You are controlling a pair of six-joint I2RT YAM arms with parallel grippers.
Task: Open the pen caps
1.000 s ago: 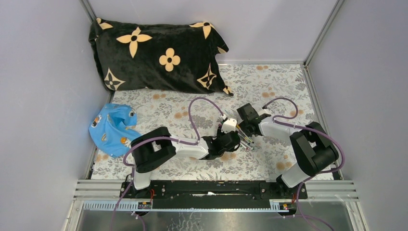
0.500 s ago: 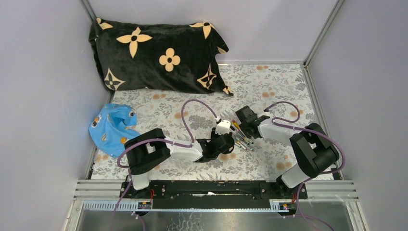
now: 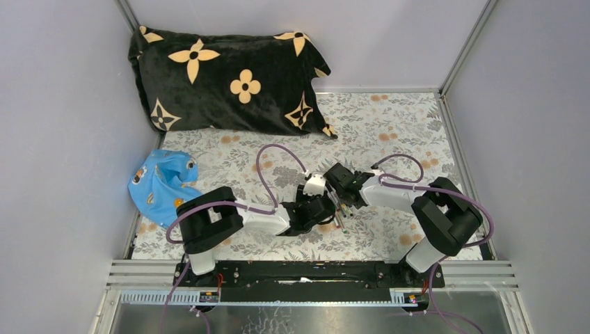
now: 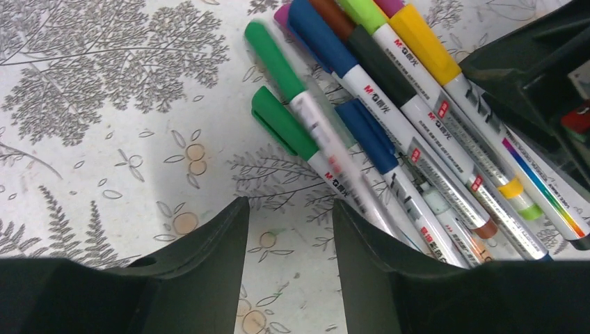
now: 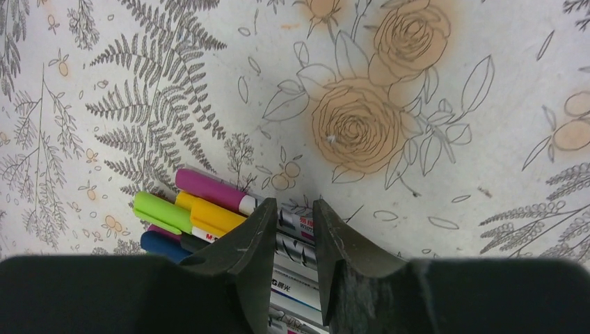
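Around the middle of the table [image 3: 389,118], the left gripper [image 4: 290,205] gapes beside the pens [image 4: 389,104]; I cannot tell whether the right gripper [image 5: 295,203] grips them.

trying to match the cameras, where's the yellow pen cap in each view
Top external: too small to single out; somewhere in the pen bundle at mid-picture.
Left wrist: yellow pen cap, top, right of centre.
Right wrist: lower left of centre.
Landmark: the lime-green cap lies beside it in both wrist views.

Capped pens [image 4: 389,139] bundled together; caps [image 4: 282,130] multicoloured
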